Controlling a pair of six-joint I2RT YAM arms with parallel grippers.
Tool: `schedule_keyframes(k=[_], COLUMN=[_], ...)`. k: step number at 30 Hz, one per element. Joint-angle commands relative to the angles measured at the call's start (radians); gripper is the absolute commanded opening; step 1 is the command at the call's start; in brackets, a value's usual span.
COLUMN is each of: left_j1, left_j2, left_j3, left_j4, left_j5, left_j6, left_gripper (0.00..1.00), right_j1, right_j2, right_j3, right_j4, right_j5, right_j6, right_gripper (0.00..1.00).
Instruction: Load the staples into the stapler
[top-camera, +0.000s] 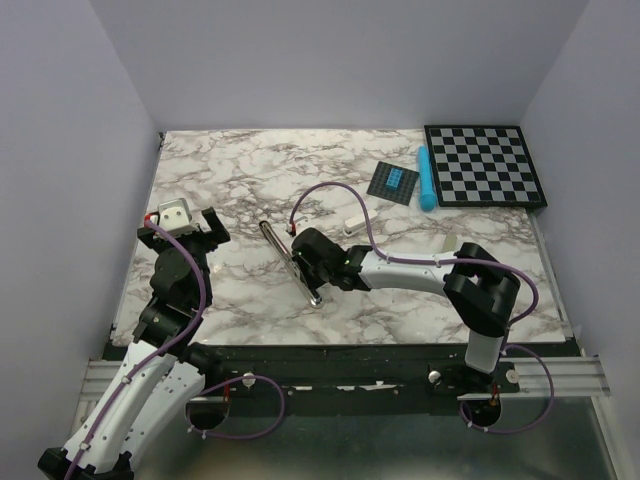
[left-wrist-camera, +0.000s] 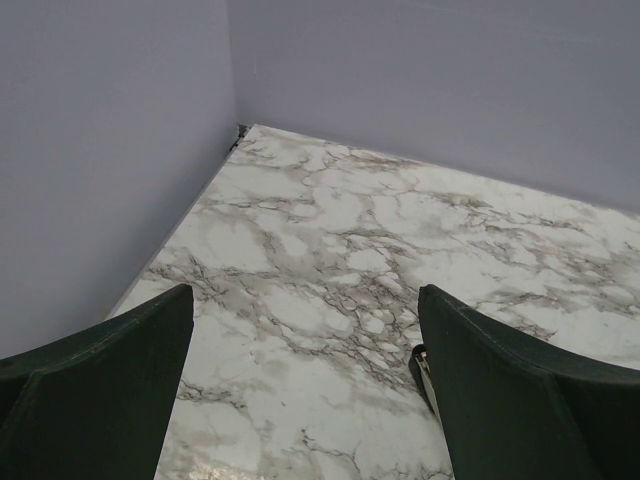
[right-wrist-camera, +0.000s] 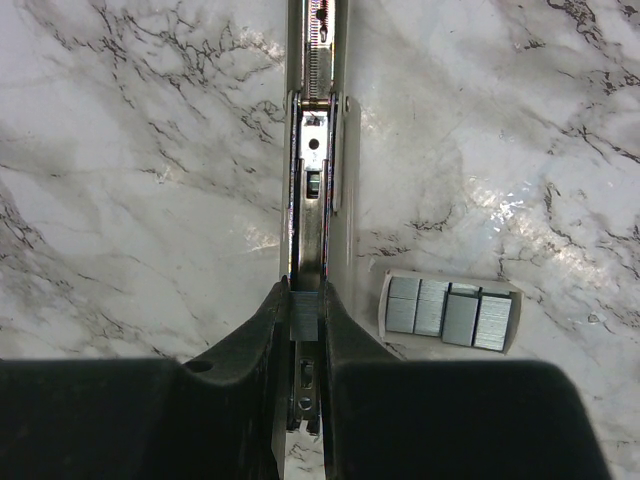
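- Right wrist view is my clearest look: a short grey strip of staples (right-wrist-camera: 306, 316) is pinched between the two dark fingertips of the right hand (right-wrist-camera: 307, 296), which is closed down to a narrow gap around it.
- That strip sits directly over the shiny open channel of the stapler (right-wrist-camera: 313, 190), which runs from 6 o'clock up to 12 o'clock through this view. I cannot tell whether the strip is touching the metal.
- Just beside the fingertips at 3 o'clock, apart from the stapler, the white staple box (right-wrist-camera: 447, 312) lies open on the marble worktop (right-wrist-camera: 130, 200), with four grey blocks of staples side by side in it.
- From the top external view, the stapler (top-camera: 272, 240) lies near the middle of the worktop, slanting from 11 o'clock to 5 o'clock. The right hand (top-camera: 300, 265) reaches onto it from the 3 o'clock side.
- My left hand (top-camera: 188, 222) is at 9 o'clock from the stapler, well apart from it, near the worktop's left edge. In the left wrist view that hand (left-wrist-camera: 305, 300) has its fingers spread wide and holds nothing.
- At 1 o'clock, in the far right corner, a checkerboard (top-camera: 485, 165) lies flat. A blue cylinder (top-camera: 427, 178) is along its left edge, and a dark square card (top-camera: 394, 182) with a blue grid is just beside that.
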Motion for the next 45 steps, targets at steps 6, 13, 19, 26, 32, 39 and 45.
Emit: schedule_keyframes(k=[6,13,19,26,32,39,45], left_j1=[0.006,0.006,0.006,0.006,0.006,0.006,0.006], left_j2=[0.001,0.003,0.003,0.001,-0.002,-0.003,-0.003], left_j3=[-0.007,-0.005,-0.007,-0.005,-0.007,-0.007,-0.005], left_j4=[0.008,0.008,0.006,0.006,0.006,0.005,0.005], left_j5=[0.021,0.021,0.018,0.018,0.018,0.018,0.018], left_j6=[-0.013,-0.013,-0.012,-0.012,-0.012,-0.012,-0.012], left_gripper=[0.99,0.99,0.99,0.99,0.99,0.99,0.99], right_j1=[0.009,0.009,0.009,0.003,-0.014,-0.017,-0.018], right_j2=[0.027,0.01,-0.008,-0.023,-0.003,0.045,0.076], right_j3=[-0.016,-0.023,-0.013,0.029,0.08,0.125,0.137], right_j4=[-0.03,-0.025,-0.024,-0.038,-0.074,-0.105,-0.125], right_j5=[0.032,0.023,0.023,0.058,0.089,0.107,0.106], right_j6=[-0.014,-0.017,-0.017,-0.025,-0.028,-0.038,-0.042], right_gripper=[0.16,0.31,0.42,0.47,0.47,0.49,0.49])
